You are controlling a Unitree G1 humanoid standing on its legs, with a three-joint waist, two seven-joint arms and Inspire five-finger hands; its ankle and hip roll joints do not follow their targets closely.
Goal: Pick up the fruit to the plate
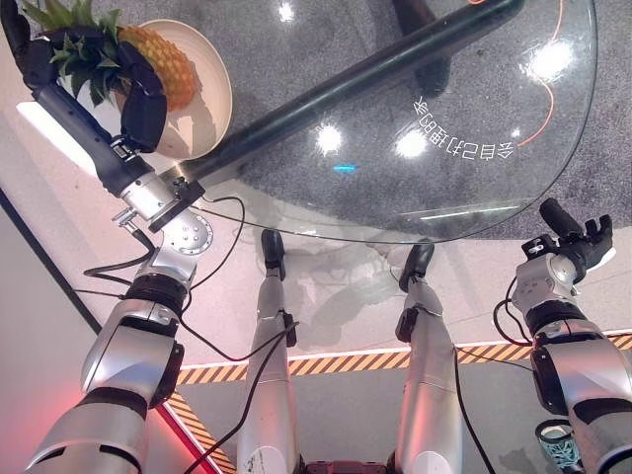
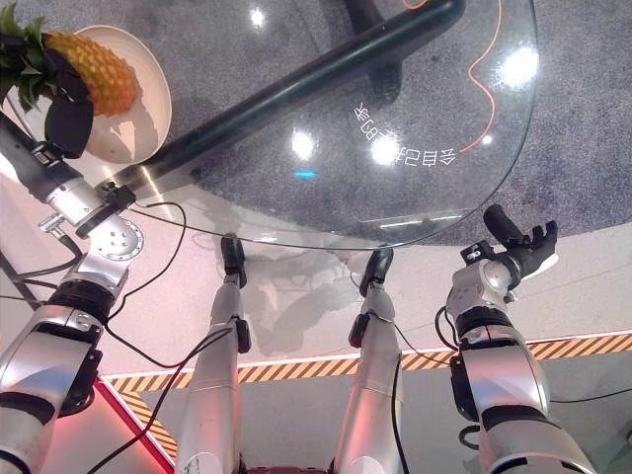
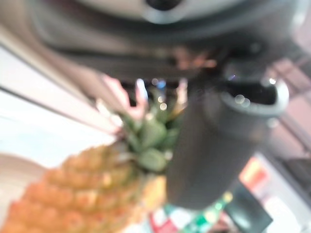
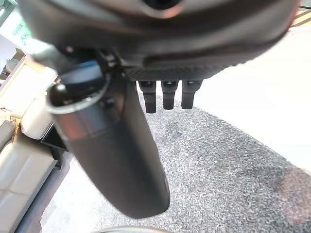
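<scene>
A pineapple with a green crown lies over a cream plate at the far left of the round glass table. My left hand is open around the pineapple, its dark fingers over the fruit near the crown. The left wrist view has the pineapple close up beside my thumb. My right hand hangs open off the table's near right edge, holding nothing, with its fingers straight.
A dark tube runs slantwise under the glass from the plate toward the far side. An orange cable curves at the far right. Yellow-black tape lines the floor below the table.
</scene>
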